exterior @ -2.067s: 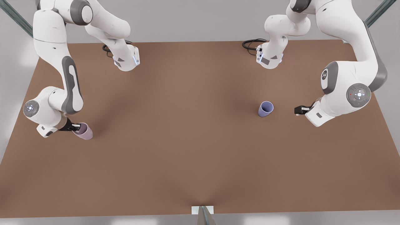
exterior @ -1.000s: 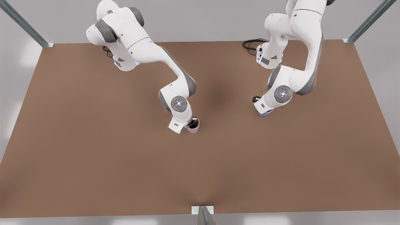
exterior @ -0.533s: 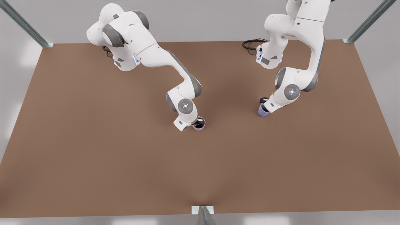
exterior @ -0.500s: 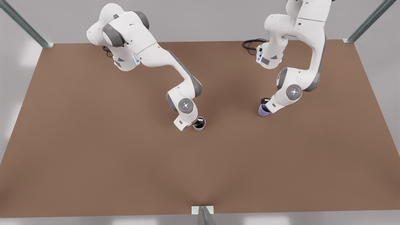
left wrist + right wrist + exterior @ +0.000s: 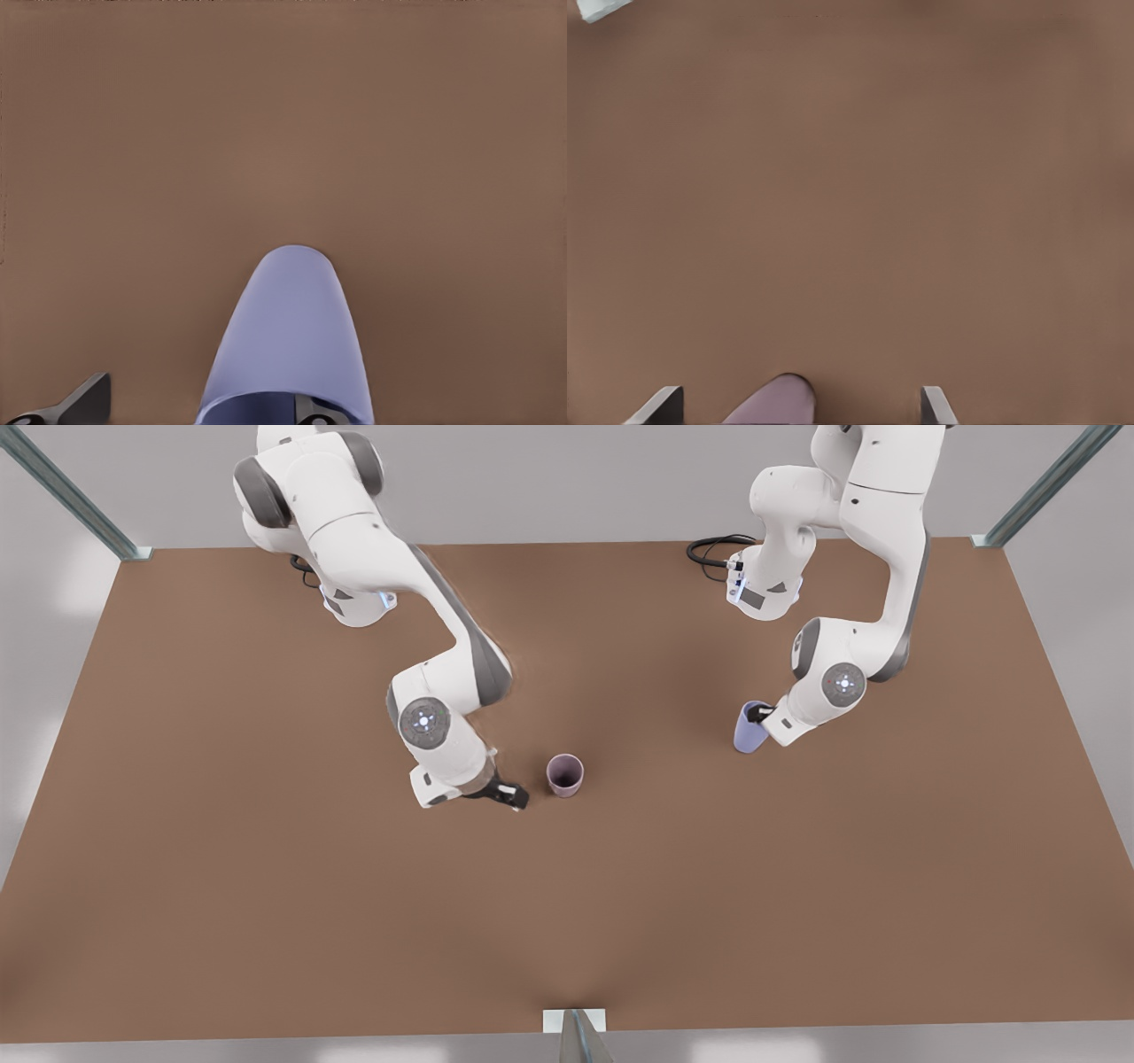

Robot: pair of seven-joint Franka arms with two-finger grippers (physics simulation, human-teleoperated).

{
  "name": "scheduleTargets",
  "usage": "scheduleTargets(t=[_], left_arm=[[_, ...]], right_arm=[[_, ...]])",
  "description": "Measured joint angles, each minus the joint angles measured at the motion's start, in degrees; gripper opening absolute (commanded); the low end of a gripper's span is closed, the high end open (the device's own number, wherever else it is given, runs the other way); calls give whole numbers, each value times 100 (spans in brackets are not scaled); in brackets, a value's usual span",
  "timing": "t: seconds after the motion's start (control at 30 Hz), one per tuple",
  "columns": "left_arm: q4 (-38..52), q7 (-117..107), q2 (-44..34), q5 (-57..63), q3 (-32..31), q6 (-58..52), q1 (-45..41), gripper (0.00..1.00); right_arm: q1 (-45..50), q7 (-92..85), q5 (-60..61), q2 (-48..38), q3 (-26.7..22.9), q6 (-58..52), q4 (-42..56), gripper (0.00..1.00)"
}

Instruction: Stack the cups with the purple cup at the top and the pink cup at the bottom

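Cups: one pink cup (image 5: 564, 773) upright; one purple cup (image 5: 749, 728)

A robot test cell — a simulated lab bench. A bare brown counter (image 5: 266, 886) stands against blank grey walls, framed by slanted metal struts (image 5: 66, 491) at its corners, with two white arms (image 5: 372, 549) bolted to its far edge — cables (image 5: 713, 549) coiled at their bases.
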Motion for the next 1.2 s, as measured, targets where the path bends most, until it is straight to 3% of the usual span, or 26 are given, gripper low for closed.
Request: scheduleTargets(t=[0.1, 0.2, 0.3, 0.4, 0.43, 0.63, 0.7, 0.83, 0.97, 1.03, 1.1, 1.2], left_arm=[[0, 9, 0, -1, 0, 101, 13, 100], [-1, 17, 51, -1, -2, 236, 6, 97], [-3, 17, 83, 6, -5, 339, -2, 46], [-6, -15, 95, 42, -7, 398, -2, 42], [-7, -14, 96, 31, -8, 410, 0, 32], [-9, -7, 201, -37, -26, 452, -10, 29], [-1, -15, 209, -34, -32, 448, -10, 21], [84, -41, 187, -39, -111, 417, 2, 21], [714, -99, 204, -72, -462, 46, -51, 21], [1468, -159, 416, -84, -628, -347, -86, 21], [2975, -321, 1022, -79, -1016, -1107, -78, 21], [4499, -700, 1710, -83, -1255, -2090, -580, 21]], right_arm=[[-1022, -635, -560, -815, -297, -705, -20, 100], [-1867, -1267, -1011, -1358, -101, -1257, -26, 100], [-2330, -1771, -1226, -1545, 182, -1706, 4, 100], [-2459, -2192, -1325, -1556, 296, -1994, 16, 100], [-2464, -2318, -1344, -1525, 282, -2062, 17, 100], [-2485, -2944, -1391, -1429, 267, -2276, 15, 100], [-2483, -3110, -1395, -1428, 266, -2320, 36, 100], [-2485, -3396, -1400, -1430, 276, -2387, 73, 100], [-2464, -3621, -1401, -1414, 294, -2441, 65, 100], [-2457, -3715, -1401, -1371, 302, -2466, 72, 100], [-2450, -3799, -1404, -1353, 305, -2484, 62, 100], [-2454, -3908, -1414, -1247, 306, -2487, 71, 100]])
